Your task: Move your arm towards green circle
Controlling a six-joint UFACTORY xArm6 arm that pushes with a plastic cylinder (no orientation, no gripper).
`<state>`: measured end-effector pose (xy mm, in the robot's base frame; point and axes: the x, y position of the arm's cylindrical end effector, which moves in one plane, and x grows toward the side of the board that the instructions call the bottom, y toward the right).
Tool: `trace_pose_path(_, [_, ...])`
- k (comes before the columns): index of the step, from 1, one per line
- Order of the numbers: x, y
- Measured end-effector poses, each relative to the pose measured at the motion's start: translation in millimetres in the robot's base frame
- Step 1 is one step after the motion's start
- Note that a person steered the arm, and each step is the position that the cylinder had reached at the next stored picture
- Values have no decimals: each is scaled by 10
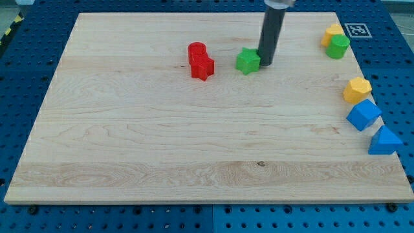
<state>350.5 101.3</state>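
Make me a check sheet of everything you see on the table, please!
Surface: wooden board, flat, on a blue pegboard.
Job's things: green circle at the view's top right, touching a yellow block behind it.
Clutter: green star; red circle touching red star; yellow hexagon; blue cube; blue triangle.
Grippers: none; my tip sits beside the green star's right, far from the green circle.
Cables: nothing seen.
Surroundings: marker tag at the top right.

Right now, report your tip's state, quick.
My tip: a bare rod holding nothing, against the green star's right side, far from the green circle.
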Motion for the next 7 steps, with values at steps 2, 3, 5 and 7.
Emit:
trace_pose_path(2, [-61,-288])
trace_pose_path(3, [-61,-493])
trace_pose_path(5, [-61,-109])
trace_pose_path(7, [-61,161])
